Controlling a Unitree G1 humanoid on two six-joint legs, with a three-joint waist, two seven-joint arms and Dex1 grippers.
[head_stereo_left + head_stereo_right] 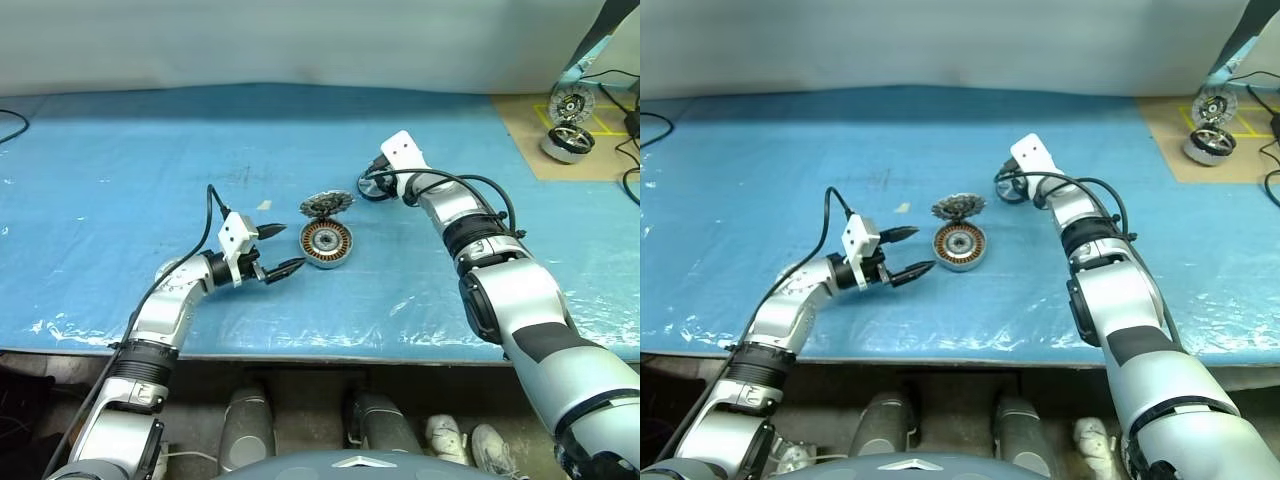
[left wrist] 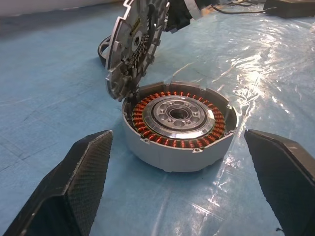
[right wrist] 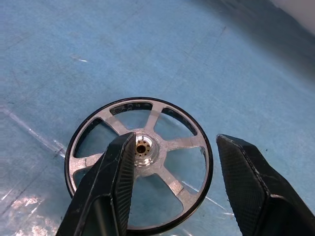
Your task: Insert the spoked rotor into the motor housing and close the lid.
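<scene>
Motor housing (image 1: 326,243): landmark – sits flat on the blue plastic sheet (image 1: 120,180), copper windings and central hub showing, nothing inserted yet.
Lid (image 1: 326,204): finned disc, stands tilted on its edge just behind the housing, leaning at the rim; looks touching it, not lying flat.
Spoked rotor (image 3: 140,162): black ring w/ silver spokes, lies flat on the sheet, behind the housing and to its right, near the lid but apart.
Right gripper (image 3: 173,183): over the rotor, jaws parted, one finger above the hub, other outside the rim. Holds nothing yet.
Left gripper (image 2: 185,185): jaws fully apart, level, just left of the housing, pointing at it – empty, not touching.
Step (my guess): reach for rotor, approx. early in task.
Risk 1: fingers close on hub and rim only – thin ring can slip or flip up when lifted.
Risk 2: arm passing back can knock the leaning lid, so it falls on the housing opening.
Risk 3: sheet is slick and wrinkled; housing may slide if pushed when rotor goes in.
</scene>
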